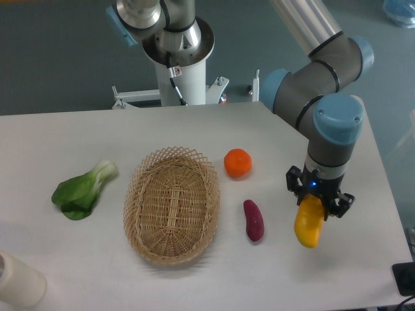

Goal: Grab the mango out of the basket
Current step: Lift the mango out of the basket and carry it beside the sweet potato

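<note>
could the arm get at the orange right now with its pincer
Probably not yet: the pincer is shut on the mango, so it is full. The orange itself sits in the open beside the basket, nothing over it.

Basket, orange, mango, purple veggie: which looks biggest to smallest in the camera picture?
1. basket
2. mango, held in the gripper
3 and 4. orange and purple veggie: too alike to rank.

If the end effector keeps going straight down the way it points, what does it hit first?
Probably bare table. The end effector points down, shut on the mango, and nothing lies under it; the mango would touch first. Height is unclear.
</note>
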